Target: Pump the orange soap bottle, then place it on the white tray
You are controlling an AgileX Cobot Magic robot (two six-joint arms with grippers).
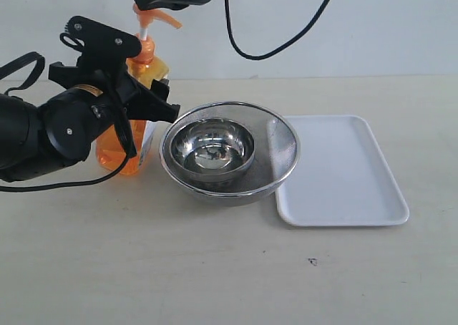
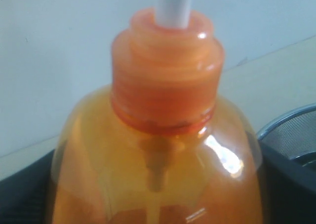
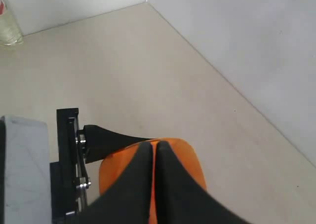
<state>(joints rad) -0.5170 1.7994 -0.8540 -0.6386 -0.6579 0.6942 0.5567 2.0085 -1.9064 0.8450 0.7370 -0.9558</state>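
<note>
Orange translucent plastic, glossy and smooth: the orange soap bottle [image 1: 147,69] stands upright on the surface [image 1: 215,268] at the left of the exterior view, well apart from the white tray [image 1: 343,167]. The nested steel bowls lie between them, a mesh bowl [image 1: 283,149] with a smaller steel bowl [image 1: 215,147] inside it.

The left tool [image 1: 152,78] clamps the bottle around its broad upper body, just under the shoulder. In the left wrist view, black pads sit against both flanks. The right tool [image 3: 154,152] has its fingers pressed together and sits on top of the pump head [image 1: 154,16]. The white stem [image 2: 174,4] is showing, so the pump looks raised.

Liquid appears to fill much of the bottle, so it is probably fairly heavy for its size, and being tall and narrow-based it could tip. The walls are likely thin enough to flex under a hard squeeze, and the slick skin could slip. The wide body below the shoulder looks like the best place to grip, though the taper above would not stop the bottle sliding down through the pads. The collar is a stiffer second choice. The pump head and stem are poor handles, because they move. The bottle will need a firm hold against the downward press, and a lift high enough to clear the bowls.
</note>
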